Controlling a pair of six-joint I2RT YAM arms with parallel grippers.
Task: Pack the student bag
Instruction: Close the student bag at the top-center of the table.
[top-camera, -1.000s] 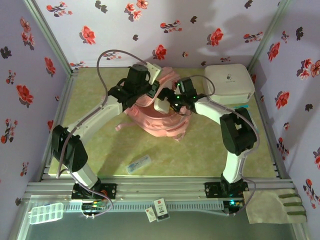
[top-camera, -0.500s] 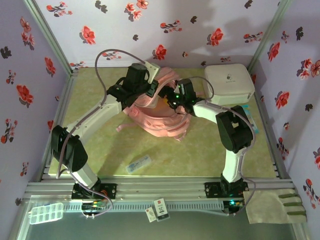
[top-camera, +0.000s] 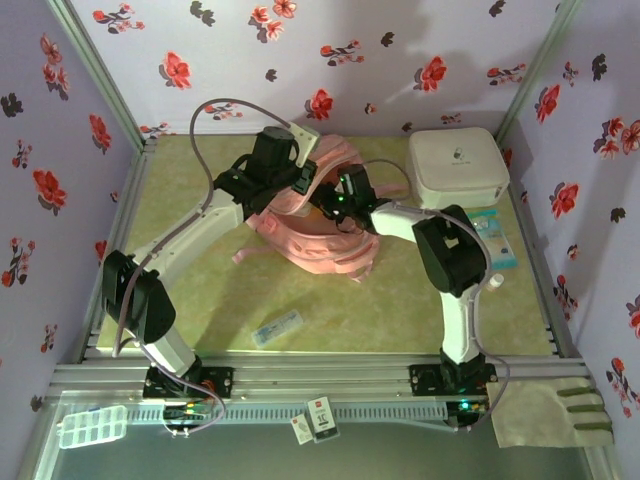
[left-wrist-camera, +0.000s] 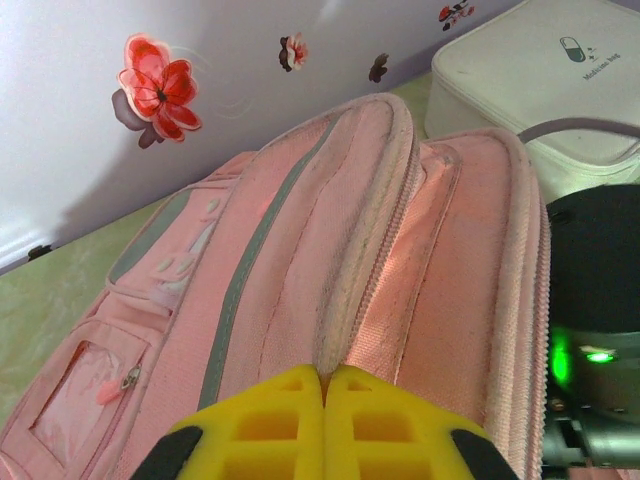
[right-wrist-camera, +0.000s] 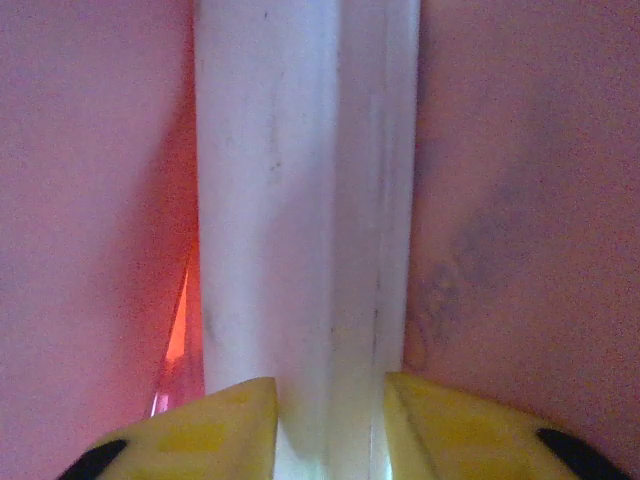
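Your student bag (top-camera: 322, 250) is a large, soft pink backpack, slumped on the green table toward the back and about midway across. A pink strap (top-camera: 243, 252) trails off its left side. In the left wrist view you can see 1 pale, zip-edged rim (left-wrist-camera: 365, 215) running up its middle. Beside that rim is a grey-striped front pocket (left-wrist-camera: 170, 250).

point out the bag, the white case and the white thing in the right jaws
bag (left-wrist-camera: 300, 230), left wrist view, on its pink top panel
case (top-camera: 457, 165), top view, middle of its lid
white thing (right-wrist-camera: 300, 200), right wrist view, on its flat face
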